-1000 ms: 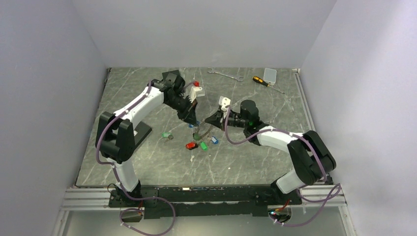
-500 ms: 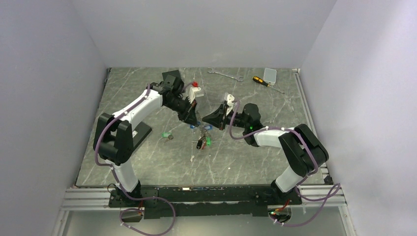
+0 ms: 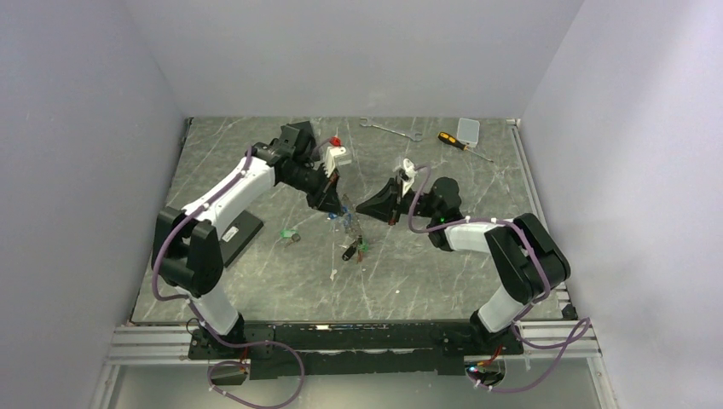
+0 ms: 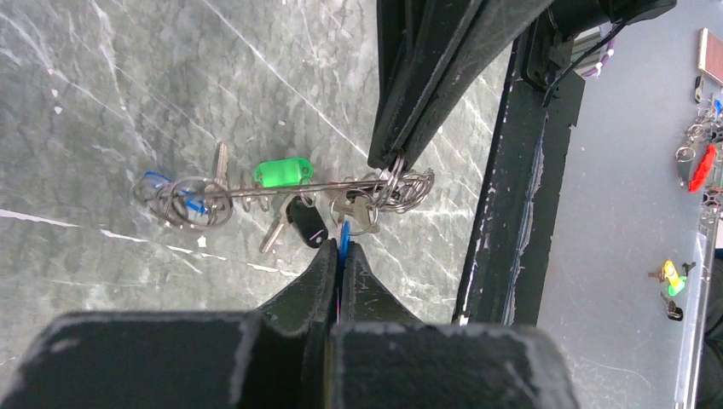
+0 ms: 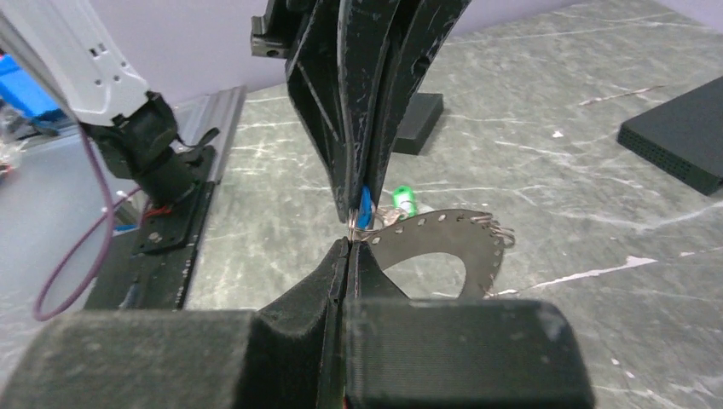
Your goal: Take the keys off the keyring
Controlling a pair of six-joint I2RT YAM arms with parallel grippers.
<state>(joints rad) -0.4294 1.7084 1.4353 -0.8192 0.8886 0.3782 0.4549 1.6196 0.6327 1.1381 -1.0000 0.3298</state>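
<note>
Step in hand: working one key off. Left gripper (image 4: 339, 247) jaws pinch the blue-tagged key (image 5: 365, 209); right gripper (image 5: 349, 245) jaws clamp the keyring (image 5: 443, 237). Next, likely: slide key to ring's opening.

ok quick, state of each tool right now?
Left tool: closed on the small metal key with the blue plastic tag.
Right tool: closed on the thin grey metal keyring.

Robot lab cell — white enclosure walls (image 3: 341, 51), aluminium mounting rail (image 3: 145, 345).
</note>
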